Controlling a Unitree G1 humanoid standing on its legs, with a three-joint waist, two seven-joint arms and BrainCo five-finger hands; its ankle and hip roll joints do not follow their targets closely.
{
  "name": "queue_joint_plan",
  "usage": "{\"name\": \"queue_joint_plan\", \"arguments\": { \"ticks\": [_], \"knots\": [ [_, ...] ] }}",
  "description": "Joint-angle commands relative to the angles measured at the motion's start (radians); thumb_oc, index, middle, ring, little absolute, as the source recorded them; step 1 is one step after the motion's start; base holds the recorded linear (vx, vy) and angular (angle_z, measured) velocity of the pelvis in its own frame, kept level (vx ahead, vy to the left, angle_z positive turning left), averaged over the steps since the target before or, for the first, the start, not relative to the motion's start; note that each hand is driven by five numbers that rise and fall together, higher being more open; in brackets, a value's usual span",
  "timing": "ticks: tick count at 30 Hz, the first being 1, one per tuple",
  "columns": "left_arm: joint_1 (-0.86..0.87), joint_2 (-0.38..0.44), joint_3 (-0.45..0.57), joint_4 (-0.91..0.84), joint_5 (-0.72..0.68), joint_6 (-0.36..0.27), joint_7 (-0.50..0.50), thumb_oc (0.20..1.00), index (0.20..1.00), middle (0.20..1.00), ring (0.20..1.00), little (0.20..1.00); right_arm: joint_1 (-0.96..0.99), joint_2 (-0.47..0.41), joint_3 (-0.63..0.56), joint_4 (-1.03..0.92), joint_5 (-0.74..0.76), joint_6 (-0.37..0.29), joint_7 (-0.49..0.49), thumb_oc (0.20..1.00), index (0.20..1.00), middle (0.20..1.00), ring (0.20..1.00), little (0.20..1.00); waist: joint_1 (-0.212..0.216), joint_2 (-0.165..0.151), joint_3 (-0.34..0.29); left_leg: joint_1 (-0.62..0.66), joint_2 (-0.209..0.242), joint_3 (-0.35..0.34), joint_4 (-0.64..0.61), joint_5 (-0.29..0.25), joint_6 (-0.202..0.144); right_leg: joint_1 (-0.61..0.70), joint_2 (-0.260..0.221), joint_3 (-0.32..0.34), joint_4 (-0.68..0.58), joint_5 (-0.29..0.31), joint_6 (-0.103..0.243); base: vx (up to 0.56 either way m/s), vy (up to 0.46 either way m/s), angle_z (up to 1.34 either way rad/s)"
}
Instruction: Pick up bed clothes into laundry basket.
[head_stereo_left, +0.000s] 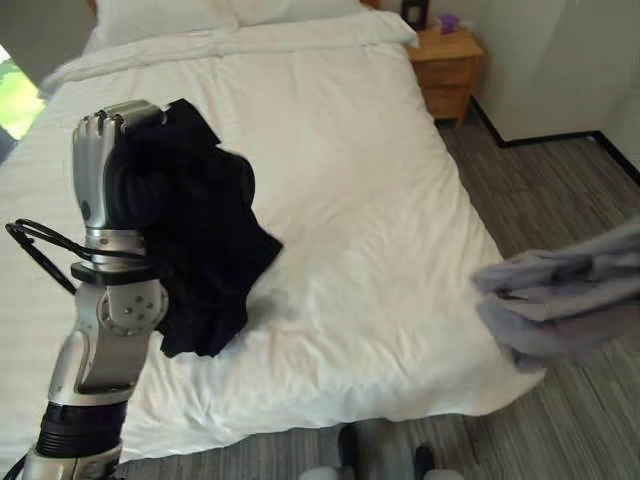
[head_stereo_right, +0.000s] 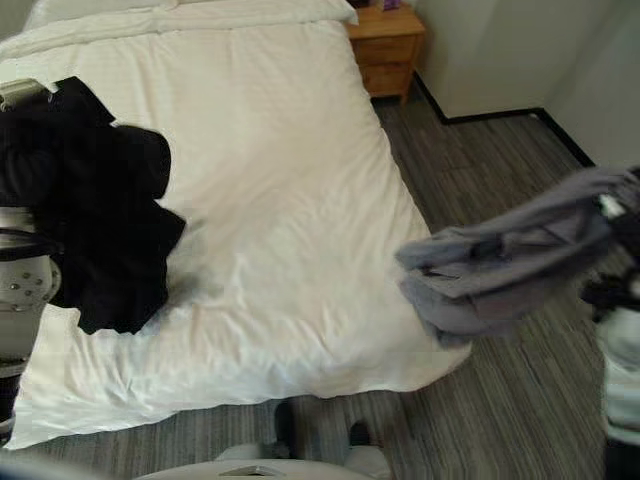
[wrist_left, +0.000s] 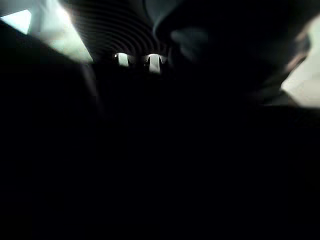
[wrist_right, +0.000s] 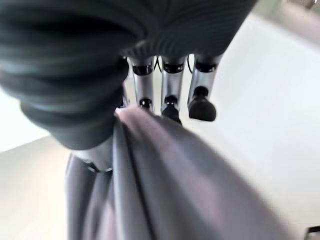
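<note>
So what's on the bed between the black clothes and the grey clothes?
Nothing: bare white bed cover between the black clothes and grey clothes, in both eye views.

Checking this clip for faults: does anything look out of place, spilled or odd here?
Nothing stands out. The left hand holds a black garment up over the white bed, and the right hand grips a grey garment over the floor beside it. The wooden nightstand stands upright by the wall.

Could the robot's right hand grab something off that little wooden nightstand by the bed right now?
Probably not. The right hand is already curled round a grey garment hanging over the floor, and the nightstand stands at the far head end of the bed, well beyond it.
</note>
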Motion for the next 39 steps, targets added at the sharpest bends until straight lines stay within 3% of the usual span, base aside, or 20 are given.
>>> {"name": "queue_joint_plan", "arguments": {
  "ticks": [1, 5, 9, 14, 15, 18, 19, 20, 21, 22, 25, 26, 28, 32, 34, 35, 36, 37, 38, 39],
  "knots": [
    [-0.022, 0.008, 0.045, 0.014, -0.028, -0.046, -0.012, 0.2, 0.2, 0.2, 0.2, 0.2, -0.098, -0.09, -0.038, -0.048, 0.007, -0.052, -0.021, 0.2, 0.2, 0.2, 0.2, 0.2, 0.021, 0.002, -0.036, 0.028, 0.079, 0.019, 0.005, -0.041, -0.07, 0.062, -0.052, -0.059, 0.074, 0.075, 0.038, -0.16, -0.024, -0.75],
    [-0.067, 0.028, 0.002, -0.004, -0.086, -0.037, -0.02, 0.2, 0.2, 0.2, 0.2, 0.2, -0.217, -0.117, 0.074, -0.049, 0.012, -0.063, -0.022, 0.2, 0.2, 0.2, 0.2, 0.2, 0.088, -0.012, -0.067, 0.021, 0.117, 0.136, 0.008, -0.014, -0.08, 0.159, -0.135, -0.2, 0.104, 0.122, 0.072, -0.16, -0.104, -1.03],
    [-0.14, 0.03, -0.049, 0.001, -0.099, -0.036, -0.021, 0.2, 0.2, 0.2, 0.2, 0.2, -0.287, -0.119, 0.135, -0.043, 0.015, -0.058, -0.024, 0.2, 0.2, 0.2, 0.2, 0.2, 0.111, -0.022, -0.082, 0.012, 0.147, 0.21, 0.011, 0.022, -0.096, 0.211, -0.155, -0.24, 0.066, 0.176, 0.102, -0.18, -0.165, -0.84],
    [-0.175, -0.076, -0.135, 0.025, -0.191, -0.052, -0.043, 0.2, 0.2, 0.2, 0.2, 0.2, -0.34, -0.105, 0.218, -0.065, 0.033, -0.06, 0.003, 0.2, 0.2, 0.2, 0.2, 0.2, 0.108, 0.008, -0.08, 0.019, 0.232, 0.26, 0.015, 0.093, -0.143, 0.216, -0.09, -0.232, -0.019, 0.084, 0.072, -0.13, -0.238, -1.16],
    [-0.182, -0.13, -0.157, 0.046, -0.256, -0.061, -0.043, 0.2, 0.2, 0.2, 0.2, 0.2, -0.352, -0.111, 0.271, -0.078, 0.029, -0.061, 0.026, 0.2, 0.2, 0.2, 0.2, 0.2, 0.096, 0.025, -0.071, 0.032, 0.267, 0.248, 0.018, 0.105, -0.164, 0.215, -0.041, -0.191, -0.087, 0.046, 0.051, -0.14, -0.34, -0.87],
    [-0.197, -0.194, -0.197, 0.075, -0.357, -0.076, -0.047, 0.2, 0.2, 0.2, 0.2, 0.2, -0.382, -0.113, 0.357, -0.056, 0.028, -0.055, 0.042, 0.2, 0.2, 0.2, 0.2, 0.2, 0.094, 0.035, -0.045, 0.054, 0.29, 0.231, 0.035, 0.122, -0.185, 0.199, -0.017, -0.144, -0.099, 0.031, 0.036, -0.05, -0.239, -0.87],
    [-0.21, -0.221, -0.209, 0.093, -0.399, -0.078, -0.039, 0.2, 0.2, 0.2, 0.2, 0.2, -0.404, -0.118, 0.395, -0.047, 0.02, -0.045, 0.05, 0.2, 0.2, 0.2, 0.2, 0.2, 0.109, 0.03, -0.022, 0.046, 0.275, 0.159, 0.085, 0.109, -0.182, 0.186, -0.008, -0.117, -0.101, 0.024, 0.029, 0.03, -0.431, -1.18],
    [-0.226, -0.25, -0.229, 0.109, -0.44, -0.081, -0.034, 0.2, 0.2, 0.2, 0.2, 0.2, -0.453, -0.132, 0.451, -0.023, 0.005, -0.03, 0.049, 0.2, 0.2, 0.2, 0.2, 0.2, 0.133, 0.017, 0.012, 0.021, 0.189, -0.056, 0.173, 0.029, -0.158, 0.168, 0.006, -0.045, -0.101, 0.026, 0.012, 0.03, -0.314, -1.38],
    [-0.227, -0.25, -0.229, 0.109, -0.44, -0.082, -0.034, 0.2, 0.2, 0.2, 0.2, 0.2, -0.456, -0.133, 0.453, -0.021, 0.005, -0.031, 0.048, 0.2, 0.2, 0.2, 0.2, 0.2, 0.132, 0.018, 0.012, 0.018, 0.189, -0.057, 0.177, 0.027, -0.158, 0.167, 0.006, -0.046, -0.101, 0.026, 0.012, 0.15, -0.402, -1.77],
    [-0.224, -0.273, -0.263, 0.104, -0.459, -0.081, -0.047, 0.2, 0.2, 0.2, 0.2, 0.2, -0.477, -0.137, 0.478, -0.007, -0.007, -0.022, 0.045, 0.2, 0.2, 0.2, 0.2, 0.2, 0.134, 0.003, 0.019, 0.032, 0.097, -0.171, 0.204, -0.067, -0.131, 0.155, 0.022, 0.039, -0.101, 0.022, -0.004, 0.09, -0.174, -1.53],
    [-0.244, -0.293, -0.3, 0.118, -0.468, -0.069, -0.057, 0.2, 0.2, 0.2, 0.2, 0.2, -0.537, -0.138, 0.522, 0.042, -0.021, -0.003, 0.024, 0.2, 0.2, 0.2, 0.2, 0.2, 0.132, 0.003, 0.026, -0.014, 0.011, -0.186, 0.283, -0.081, -0.109, 0.146, 0.033, 0.113, -0.101, 0.033, -0.02, 0.18, -0.184, -1.12],
    [-0.247, -0.294, -0.298, 0.12, -0.469, -0.07, -0.057, 0.2, 0.2, 0.2, 0.2, 0.2, -0.543, -0.14, 0.526, 0.045, -0.021, -0.002, 0.023, 0.2, 0.2, 0.2, 0.2, 0.2, 0.135, 0.003, 0.024, -0.023, 0.01, -0.182, 0.294, -0.087, -0.107, 0.141, 0.031, 0.117, -0.101, 0.032, -0.019, 0.19, -0.121, -1.01],
    [-0.254, -0.3, -0.317, 0.138, -0.468, -0.056, -0.058, 0.2, 0.2, 0.2, 0.2, 0.2, -0.576, -0.161, 0.546, 0.07, -0.054, 0.018, 0.009, 0.2, 0.2, 0.2, 0.2, 0.2, 0.144, 0.023, 0.026, -0.112, -0.093, -0.159, 0.261, -0.067, -0.079, 0.159, 0.073, 0.158, -0.101, 0.018, -0.031, 0.35, -0.154, -0.95],
    [-0.239, -0.296, -0.31, 0.132, -0.474, -0.051, -0.055, 0.2, 0.2, 0.2, 0.2, 0.2, -0.607, -0.16, 0.572, 0.085, -0.066, 0.03, 0.008, 0.2, 0.2, 0.2, 0.2, 0.2, 0.191, 0.044, 0.021, -0.202, -0.109, -0.116, 0.203, 0.02, -0.08, 0.22, 0.126, 0.22, -0.101, -0.039, -0.051, 0.36, -0.079, -1.1],
    [-0.216, -0.295, -0.314, 0.126, -0.498, -0.04, -0.07, 0.2, 0.2, 0.2, 0.2, 0.2, -0.6, -0.141, 0.583, 0.095, -0.08, 0.038, 0.018, 0.2, 0.2, 0.2, 0.2, 0.2, 0.216, 0.043, -0.004, -0.145, -0.112, -0.122, 0.104, 0.021, -0.027, 0.261, 0.146, 0.235, -0.075, -0.061, -0.057, 0.46, -0.067, -0.07],
    [-0.212, -0.29, -0.318, 0.121, -0.499, -0.037, -0.071, 0.2, 0.2, 0.2, 0.2, 0.2, -0.578, -0.124, 0.573, 0.09, -0.083, 0.034, 0.011, 0.2, 0.2, 0.2, 0.2, 0.2, 0.225, 0.018, -0.01, -0.124, -0.118, -0.118, 0.091, 0.022, -0.004, 0.272, 0.143, 0.222, -0.017, -0.058, -0.052, 0.5, -0.126, -0.17],
    [-0.212, -0.282, -0.325, 0.12, -0.501, -0.03, -0.074, 0.2, 0.2, 0.2, 0.2, 0.2, -0.559, -0.099, 0.56, 0.087, -0.086, 0.035, 0.013, 0.2, 0.2, 0.2, 0.2, 0.2, 0.228, -0.008, -0.011, -0.11, -0.125, -0.105, 0.085, 0.016, 0.017, 0.258, 0.139, 0.203, 0.081, -0.02, -0.008, 0.54, -0.139, -0.34],
    [-0.23, -0.285, -0.35, 0.128, -0.504, -0.018, -0.069, 0.2, 0.2, 0.2, 0.2, 0.2, -0.551, -0.08, 0.548, 0.079, -0.109, 0.049, 0.013, 0.2, 0.2, 0.2, 0.2, 0.2, 0.193, -0.014, -0.003, -0.035, -0.115, -0.115, 0.055, 0.006, 0.029, 0.169, 0.135, 0.191, 0.294, 0.088, 0.103, 0.52, -0.113, -0.31],
    [-0.256, -0.293, -0.377, 0.143, -0.496, -0.009, -0.07, 0.2, 0.2, 0.2, 0.2, 0.2, -0.558, -0.078, 0.543, 0.077, -0.121, 0.052, 0.008, 0.2, 0.2, 0.2, 0.2, 0.2, 0.159, 0.004, 0.003, 0.005, -0.099, -0.136, 0.037, 0.005, 0.028, 0.106, 0.156, 0.2, 0.416, 0.144, 0.121, 0.43, -0.056, -0.26],
    [-0.258, -0.294, -0.377, 0.145, -0.496, -0.01, -0.069, 0.2, 0.2, 0.2, 0.2, 0.2, -0.559, -0.08, 0.543, 0.077, -0.121, 0.053, 0.008, 0.2, 0.2, 0.2, 0.2, 0.2, 0.159, 0.005, 0.0, 0.007, -0.101, -0.139, 0.03, 0.001, 0.028, 0.103, 0.155, 0.2, 0.42, 0.139, 0.121, 0.41, 0.001, 0.11]
  ]
}}
